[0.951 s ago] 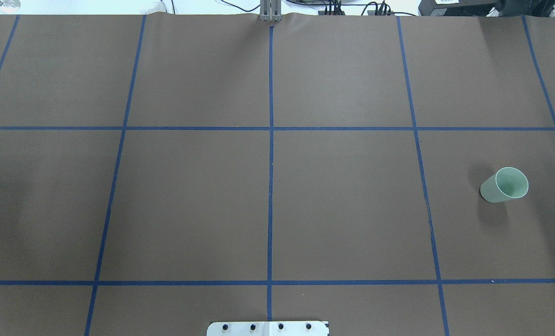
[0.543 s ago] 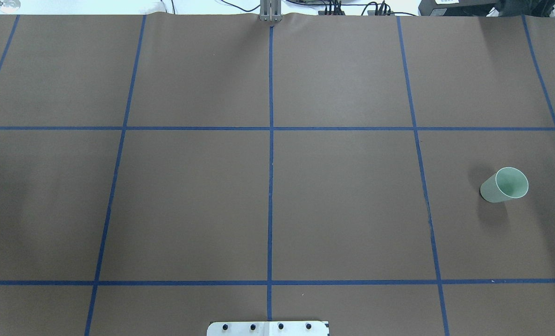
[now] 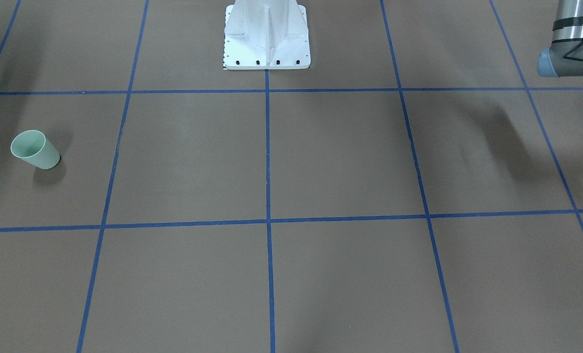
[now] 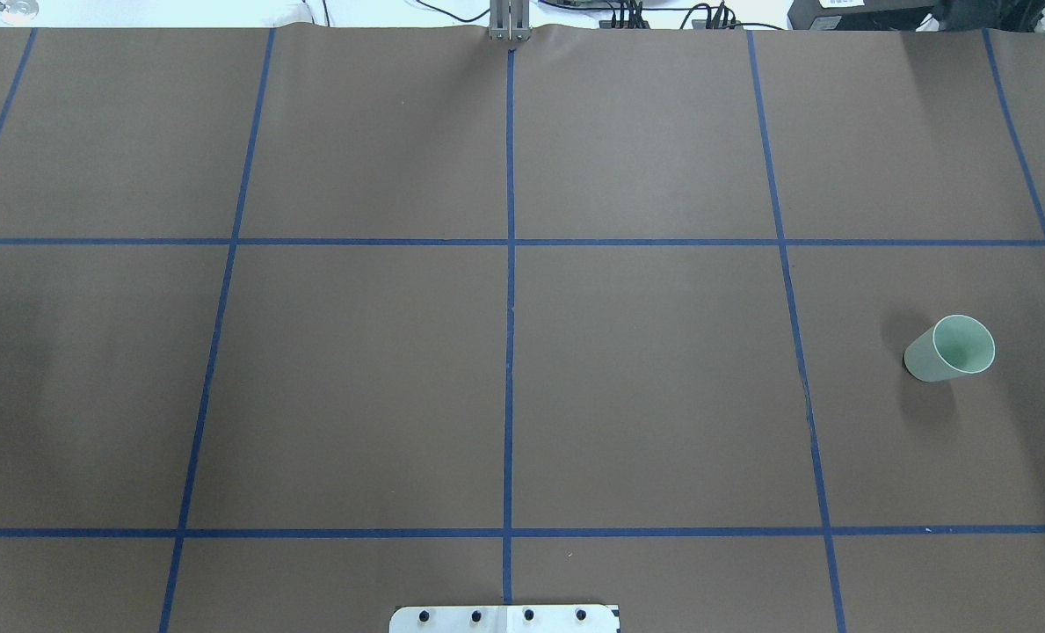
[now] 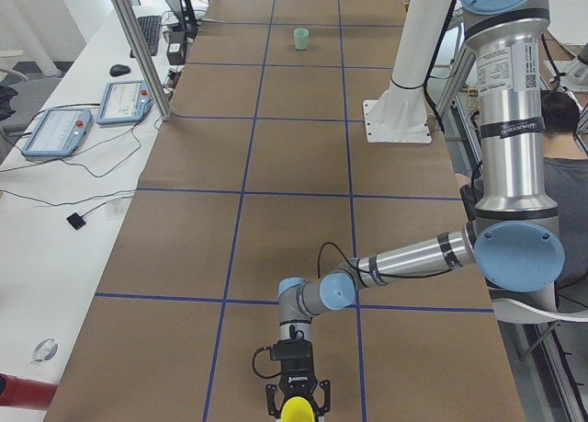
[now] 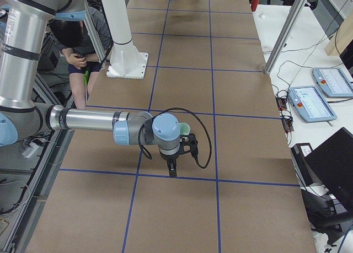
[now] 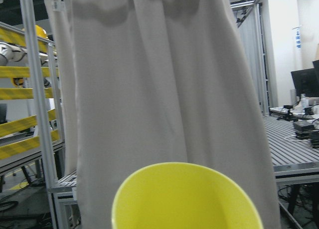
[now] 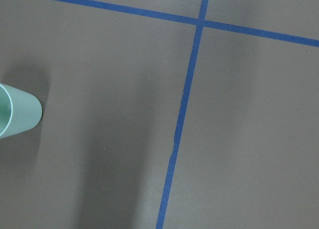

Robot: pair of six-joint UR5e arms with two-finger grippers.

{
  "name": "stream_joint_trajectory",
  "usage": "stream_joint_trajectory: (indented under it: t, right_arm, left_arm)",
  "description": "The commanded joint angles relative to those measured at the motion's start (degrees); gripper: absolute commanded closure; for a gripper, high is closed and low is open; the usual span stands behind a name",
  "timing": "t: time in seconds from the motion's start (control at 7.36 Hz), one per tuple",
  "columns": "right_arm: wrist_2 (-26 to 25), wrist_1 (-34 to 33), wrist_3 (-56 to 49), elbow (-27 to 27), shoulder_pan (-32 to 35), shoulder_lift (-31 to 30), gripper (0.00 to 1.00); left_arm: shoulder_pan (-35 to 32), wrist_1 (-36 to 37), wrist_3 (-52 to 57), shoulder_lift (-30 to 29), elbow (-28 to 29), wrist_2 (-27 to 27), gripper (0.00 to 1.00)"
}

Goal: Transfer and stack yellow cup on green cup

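The small bright yellow plastic tumbler [image 7: 185, 199] sits at the tip of the left gripper [image 5: 296, 402]. The jaws clamp it, and the right gripper [image 6: 172, 170] is open. The pale mint-green plastic tumbler [image 4: 948, 350] stands upright, well apart from the left gripper and near the right gripper. Recommended: travel slowly, aligning base over rim before lowering.

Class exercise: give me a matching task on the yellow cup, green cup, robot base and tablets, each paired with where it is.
Things:
1. yellow cup
2. green cup
3. robot base
4. tablets

Places:
A. on the white bench beside the table
B. upright on the brown table, robot's right side
C. at the left gripper
D. middle of the table's robot-side edge

Pairs: 1-C, 2-B, 3-D, 4-A
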Motion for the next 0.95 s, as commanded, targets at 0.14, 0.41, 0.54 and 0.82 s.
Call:
stream_joint_trajectory:
  t: [0.14,0.41,0.54,0.82]
  right_arm:
    - [-0.08,0.09,-0.04,0.07,0.00,0.00,0.00]
    - [-0.08,0.00,-0.04,-0.01,0.00,0.09,0.01]
    - [-0.08,0.00,-0.04,-0.01,0.00,0.09,0.00]
    - [-0.17,0.00,0.05,-0.01,0.00,0.18,0.00]
  left_arm:
    - [-0.50,-14.47,9.03,0.34,0.62,5.06,1.00]
    - [-0.50,-26.25,17.64,0.70,2.46,5.07,1.00]
    - [-0.58,-32.40,23.17,0.70,3.26,5.07,1.00]
    - [-1.20,-40.34,33.21,0.17,3.62,5.42,1.00]
